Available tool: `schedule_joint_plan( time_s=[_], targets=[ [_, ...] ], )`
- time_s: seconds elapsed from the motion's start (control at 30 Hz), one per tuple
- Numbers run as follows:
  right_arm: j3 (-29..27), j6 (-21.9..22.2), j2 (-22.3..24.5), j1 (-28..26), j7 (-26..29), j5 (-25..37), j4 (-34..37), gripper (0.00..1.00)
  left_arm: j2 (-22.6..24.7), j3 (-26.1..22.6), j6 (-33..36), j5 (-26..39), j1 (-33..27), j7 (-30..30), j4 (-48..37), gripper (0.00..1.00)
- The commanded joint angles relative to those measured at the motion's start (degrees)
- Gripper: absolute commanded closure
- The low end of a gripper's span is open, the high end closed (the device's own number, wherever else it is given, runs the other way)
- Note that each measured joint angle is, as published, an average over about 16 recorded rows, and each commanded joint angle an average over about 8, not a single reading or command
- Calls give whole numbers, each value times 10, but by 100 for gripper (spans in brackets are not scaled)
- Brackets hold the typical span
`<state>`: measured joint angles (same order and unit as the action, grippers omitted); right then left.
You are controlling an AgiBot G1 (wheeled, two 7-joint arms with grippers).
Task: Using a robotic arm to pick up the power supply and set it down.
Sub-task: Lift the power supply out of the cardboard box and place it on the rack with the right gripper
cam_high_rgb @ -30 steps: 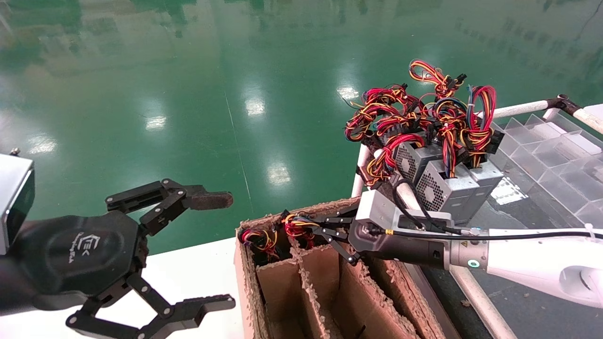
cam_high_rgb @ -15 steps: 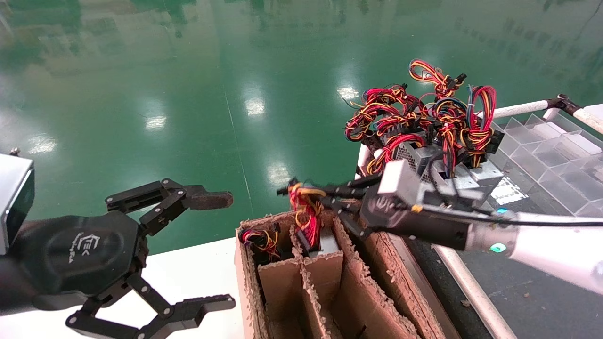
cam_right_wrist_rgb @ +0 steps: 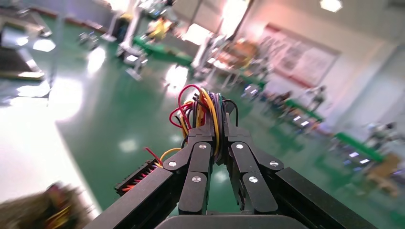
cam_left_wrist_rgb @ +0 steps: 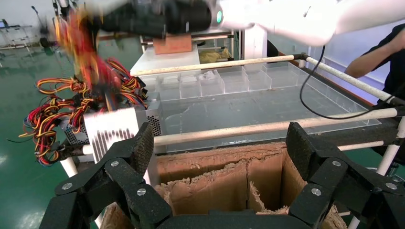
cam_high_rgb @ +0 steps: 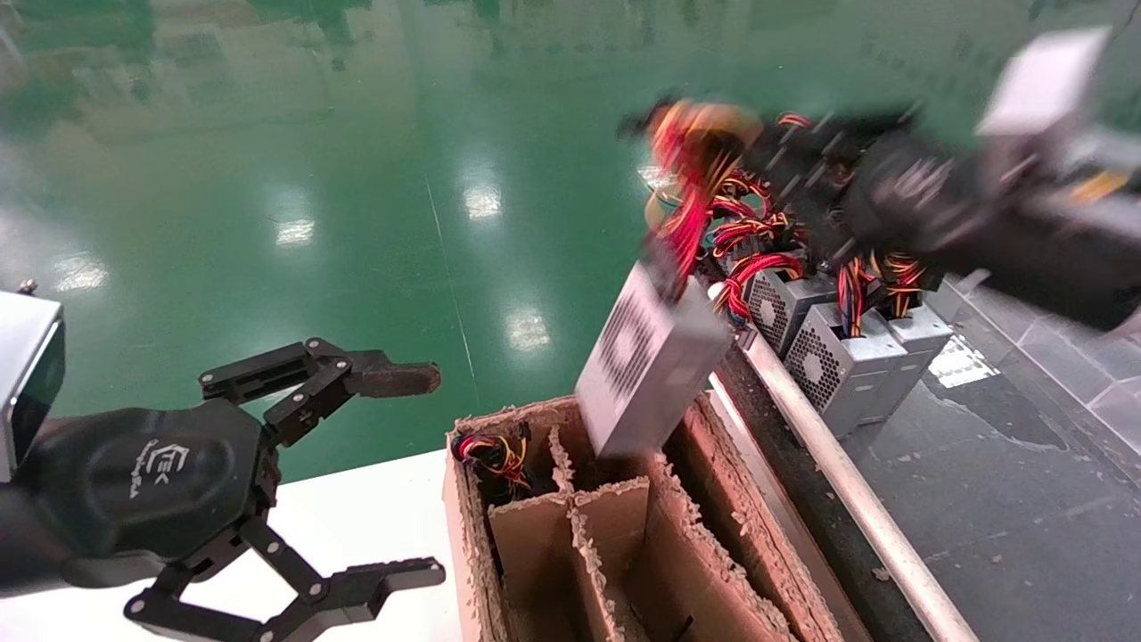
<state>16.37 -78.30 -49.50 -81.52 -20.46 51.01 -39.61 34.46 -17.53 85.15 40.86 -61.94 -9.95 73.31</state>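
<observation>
The divided cardboard box (cam_high_rgb: 570, 526) sits below the power supply (cam_high_rgb: 646, 361), which dangles clear above it by its wires (cam_right_wrist_rgb: 203, 114), pinched in the right gripper's (cam_high_rgb: 767, 156) closed fingers. Carry slowly (the power supply swings, seemingly toward the stacked units (cam_high_rgb: 838, 357)). The left gripper (cam_high_rgb: 294, 481) idles, fingers spread.

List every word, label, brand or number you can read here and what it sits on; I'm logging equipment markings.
White logo on the palm of the idle left gripper, low beside the cardboard box: "TEK", with script beside it too small and tilted to read.
Right gripper, shut on the wire bundle of the lifted power supply: its palm logo is blurred, unreadable.
Power supplies on the rack: no legible labels.
No other text shows.
</observation>
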Motion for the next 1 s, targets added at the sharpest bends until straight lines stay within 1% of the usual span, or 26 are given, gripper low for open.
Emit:
schedule_joint_plan(
  time_s=[0.03, 0.3, 0.53, 0.63, 0.8, 1.0],
  targets=[
    [-12, 1, 19, -9, 16, -14, -12, 100, 0, 0, 0, 0, 0, 0, 0, 0],
    [-63, 54, 84, -35, 10, -43, -13, 100, 0, 0, 0, 0, 0, 0, 0, 0],
    [-103, 105, 138, -42, -29, -52, 7, 100, 0, 0, 0, 0, 0, 0, 0, 0],
    [-115, 121, 161, -32, -50, -50, 24, 100, 0, -1, 0, 0, 0, 0, 0, 0],
    [-125, 129, 190, -1, -71, -48, 65, 100, 0, -1, 0, 0, 0, 0, 0, 0],
    [-119, 128, 199, 40, -92, -34, 105, 100, 0, -1, 0, -1, 0, 0, 0, 0]
  ],
)
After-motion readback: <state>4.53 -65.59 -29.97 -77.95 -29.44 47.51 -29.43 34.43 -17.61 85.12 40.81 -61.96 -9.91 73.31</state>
